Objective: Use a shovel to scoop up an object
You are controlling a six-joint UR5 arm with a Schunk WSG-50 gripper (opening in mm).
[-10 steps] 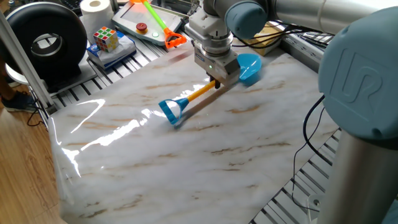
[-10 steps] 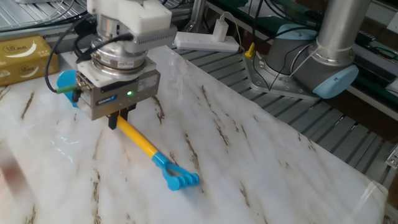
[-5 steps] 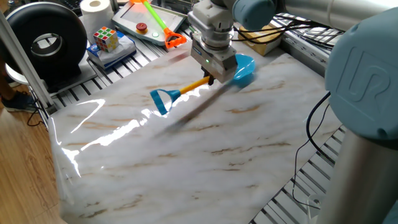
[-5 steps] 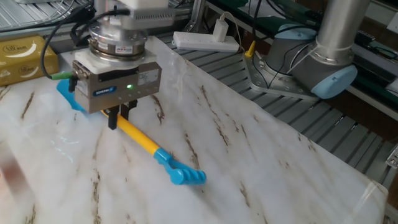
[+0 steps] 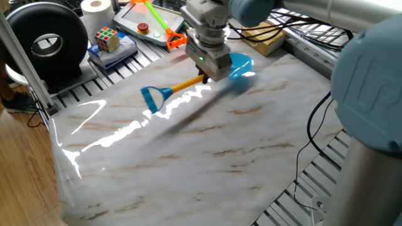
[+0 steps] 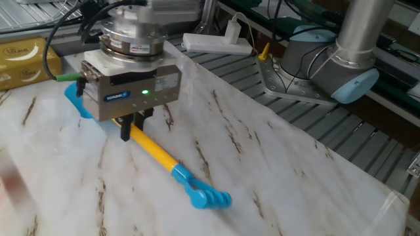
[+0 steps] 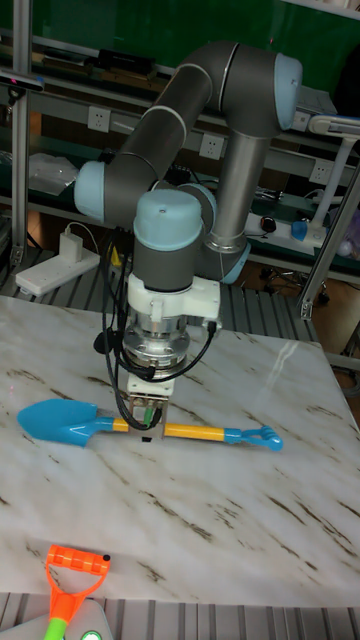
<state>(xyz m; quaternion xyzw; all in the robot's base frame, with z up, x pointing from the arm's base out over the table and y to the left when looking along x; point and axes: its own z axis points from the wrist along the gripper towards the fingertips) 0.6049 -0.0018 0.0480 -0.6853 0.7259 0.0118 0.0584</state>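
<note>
Since a second ago, the small plastic toy shovel (image 5: pixel 188 83) has been carried toward the far edge of the white marble-patterned table (image 5: pixel 188 157), and its blue D-shaped loop end has swung further away from the arm's base. The two-finger gripper (image 6: pixel 132 126) of the grey robot arm holds the orange-yellow shaft near the light-blue blade, its jaws closed narrowly on it. In the tall fixed view the shovel lies level, blade to the left and loop to the right; it is held clear of the tabletop.

The tan-yellow rectangular block (image 6: pixel 23 59) sits at the table's far edge, just beyond the blade; in one fixed view it (image 5: pixel 264 39) shows behind the gripper among black cables. Past that edge also lie a green-shafted toy tool with an orange head (image 5: pixel 164 26) on a pale control pendant, a multicoloured puzzle cube (image 5: pixel 107 39), a white paper roll (image 5: pixel 96 9) and a large round black device (image 5: pixel 44 43). A white power strip (image 6: pixel 216 44) rests on the slatted metal bench.

The gripper body hides much of the blade in the other fixed view. The block is cut off at the frame edge there, and the blade's reflection on the table is blurred in one fixed view.
</note>
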